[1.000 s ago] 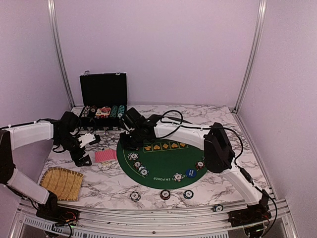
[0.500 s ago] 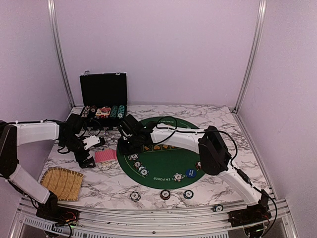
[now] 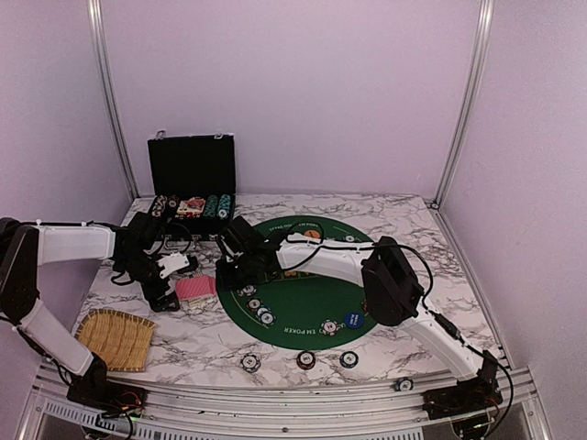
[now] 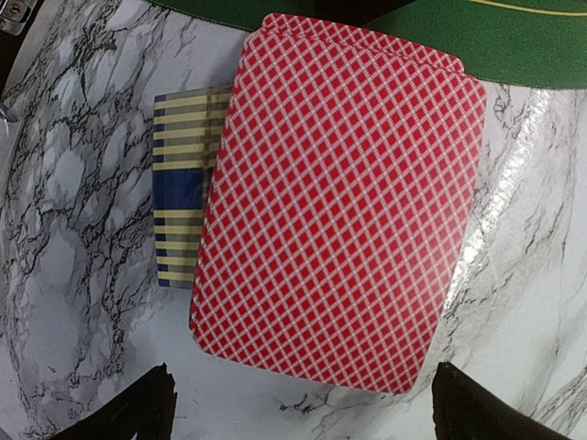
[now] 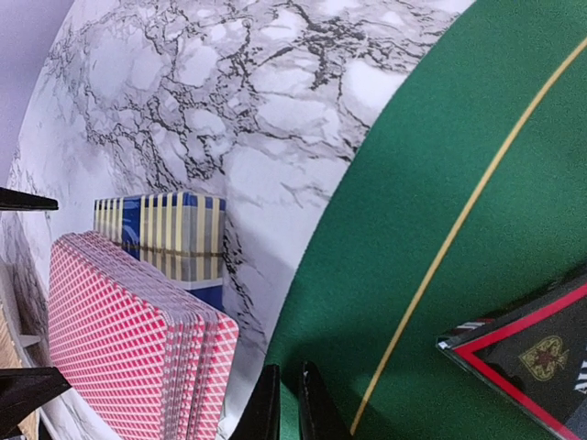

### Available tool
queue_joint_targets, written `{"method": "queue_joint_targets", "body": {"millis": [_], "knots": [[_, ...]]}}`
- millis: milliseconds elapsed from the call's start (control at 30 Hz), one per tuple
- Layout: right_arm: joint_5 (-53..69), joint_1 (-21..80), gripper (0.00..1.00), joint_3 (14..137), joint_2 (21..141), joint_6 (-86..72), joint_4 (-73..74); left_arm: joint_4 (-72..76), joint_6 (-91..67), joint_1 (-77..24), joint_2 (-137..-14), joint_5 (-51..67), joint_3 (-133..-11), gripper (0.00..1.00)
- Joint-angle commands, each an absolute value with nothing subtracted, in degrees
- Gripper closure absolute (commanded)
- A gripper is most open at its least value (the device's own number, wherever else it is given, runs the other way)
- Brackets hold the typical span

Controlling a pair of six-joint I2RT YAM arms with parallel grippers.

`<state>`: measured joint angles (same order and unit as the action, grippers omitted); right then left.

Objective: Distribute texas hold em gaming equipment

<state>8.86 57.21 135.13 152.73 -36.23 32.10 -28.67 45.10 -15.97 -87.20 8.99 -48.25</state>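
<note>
A stack of red-backed playing cards (image 4: pixel 339 197) lies on the marble just left of the green poker mat (image 3: pixel 303 291). It partly covers a blue and cream striped box (image 4: pixel 182 183). My left gripper (image 4: pixel 303 417) hovers at the deck's left side (image 3: pixel 174 282), open, with a dark fingertip at each lower corner of its view. My right gripper (image 5: pixel 282 403) is shut with nothing in it, over the mat's edge beside the deck (image 5: pixel 128 339). A dark triangular marker (image 5: pixel 527 353) lies on the mat. Striped chips (image 3: pixel 254 304) and a blue round button (image 3: pixel 353 319) also rest there.
The open black chip case (image 3: pixel 191 183) stands at the back left. A woven straw mat (image 3: pixel 115 337) lies at the front left. Three chips (image 3: pixel 305 359) sit in a row on the marble in front of the poker mat, and one more (image 3: pixel 404 385) near the front rail.
My left gripper has moved right, up to the card deck. My right gripper has swung left and nearer, to the mat's edge beside the deck. Neither gripper's opening has changed.
</note>
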Motion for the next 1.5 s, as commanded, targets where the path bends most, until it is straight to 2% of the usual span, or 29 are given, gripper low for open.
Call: {"method": "queue_joint_targets", "body": {"millis": [0, 1167, 1467], "knots": [[10.5, 57.7, 0.91, 137.1, 155.0, -36.3, 30.6, -28.0, 44.5, -16.4, -88.3, 9.2, -48.3, 0.01], [13.7, 59.3, 0.89, 138.0, 155.6, -34.2, 27.8, -26.8, 43.0, -17.3, -91.1, 9.1, -49.2, 0.01], [12.4, 59.1, 0.78, 136.1, 153.4, -34.0, 28.2, -26.8, 44.4, -17.5, -91.2, 9.1, -50.6, 0.01]]}}
